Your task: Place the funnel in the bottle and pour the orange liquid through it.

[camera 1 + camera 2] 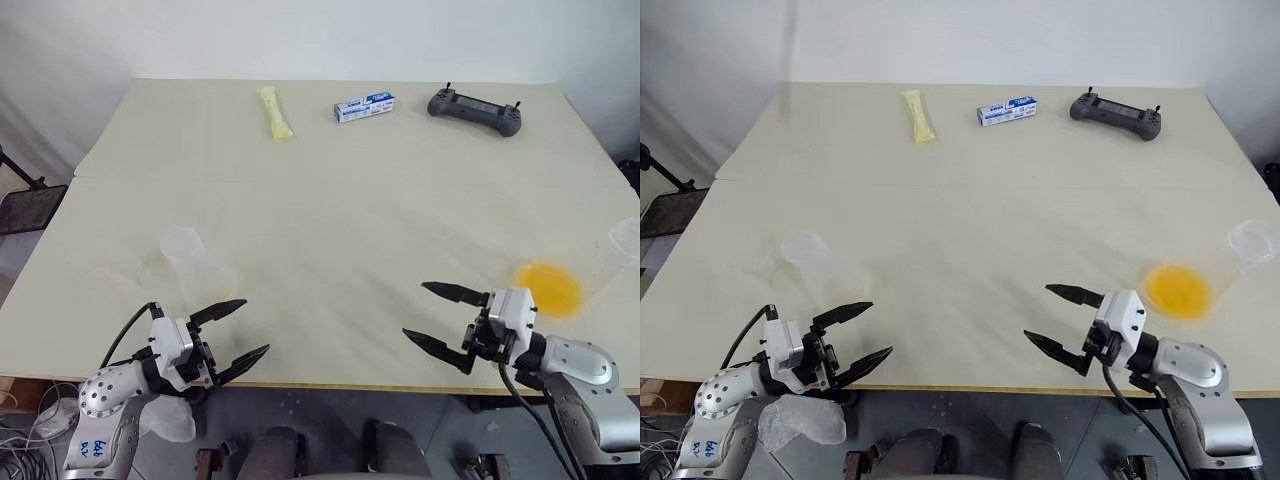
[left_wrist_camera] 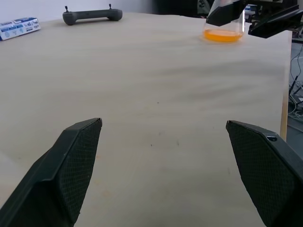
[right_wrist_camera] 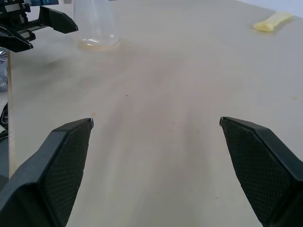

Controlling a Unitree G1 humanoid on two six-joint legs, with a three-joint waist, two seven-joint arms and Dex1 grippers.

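The bottle is clear and stands upright near the table's front left, just beyond my left gripper. That gripper is open, holds nothing, and hovers over the front edge. The orange liquid lies in the bottom of a clear cup at the front right. My right gripper is to the left of that cup and apart from it. It is open and holds nothing. The two grippers point toward each other. The right wrist view shows the bottle beside my left gripper's fingers. The funnel is out of view.
A yellow packet, a small blue and white box and a grey handheld controller lie along the table's far side. The front edge of the table runs just under both grippers. A crumpled clear plastic lump hangs below it by my left arm.
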